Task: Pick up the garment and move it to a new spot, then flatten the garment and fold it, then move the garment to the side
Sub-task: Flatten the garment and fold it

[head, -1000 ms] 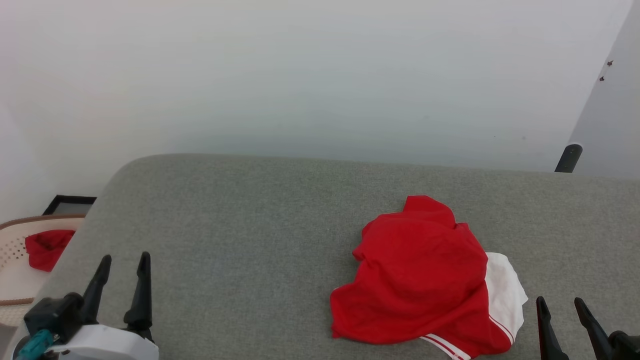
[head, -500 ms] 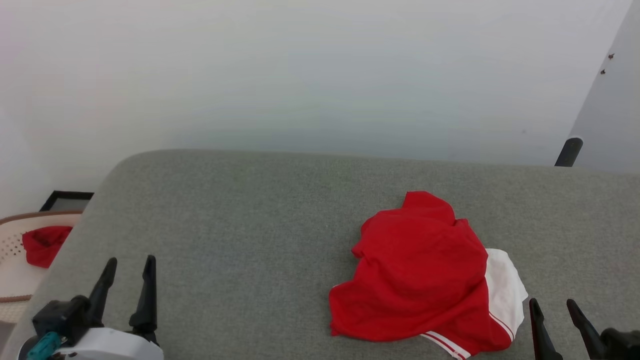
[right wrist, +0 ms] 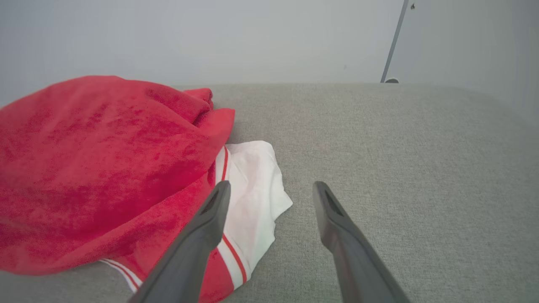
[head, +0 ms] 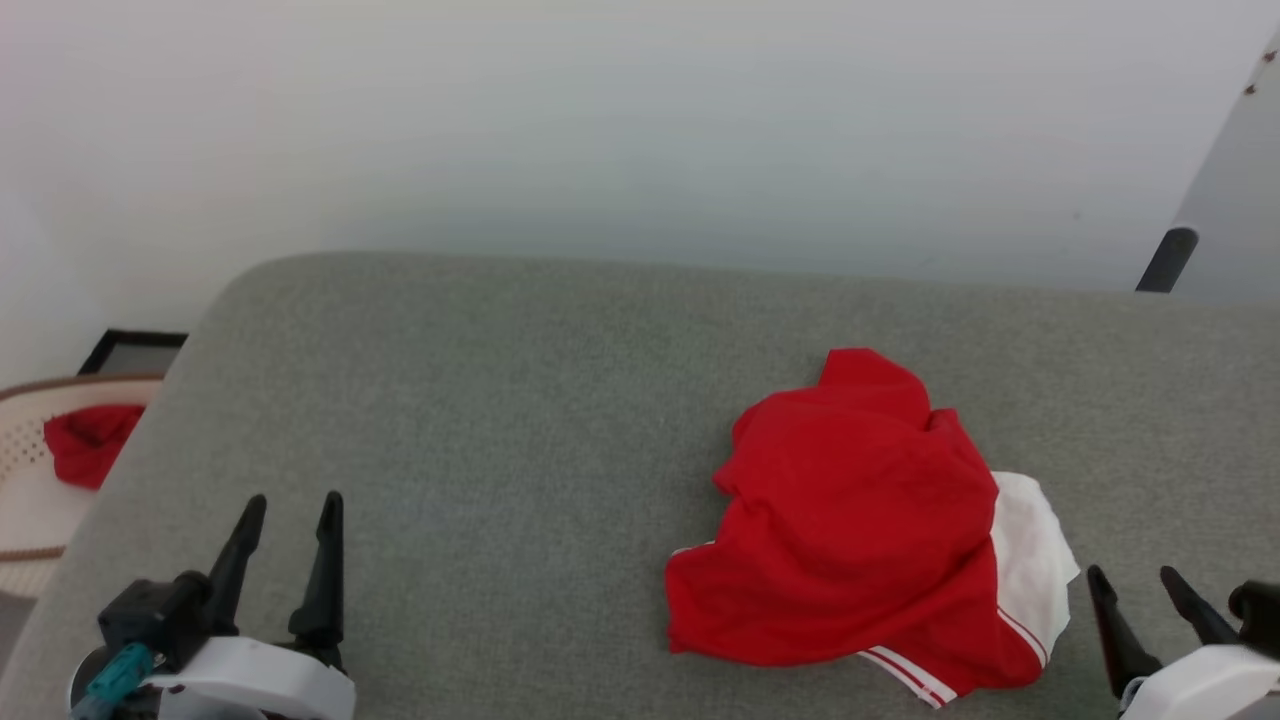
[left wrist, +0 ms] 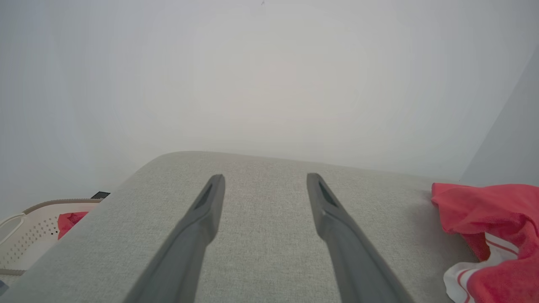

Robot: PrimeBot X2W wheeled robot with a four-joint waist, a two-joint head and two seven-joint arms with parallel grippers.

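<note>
Head view: we see red jersey [head: 860,520] crumpled on grey upholstered surface [head: 500,400], white sleeve and striped trim toward right gripper [head: 1132,572]. Jersey lies just left of its jaws. Right jaws spread wide, empty. Left gripper [head: 295,497] well left of jersey, jaws likewise spread, nothing between. Right wrist view: one finger [right wrist: 198,240] overlaps white sleeve; we cannot tell contact. Left of left jaws, perforated basket [head: 20,470] holds red cloth [head: 85,440].
</note>
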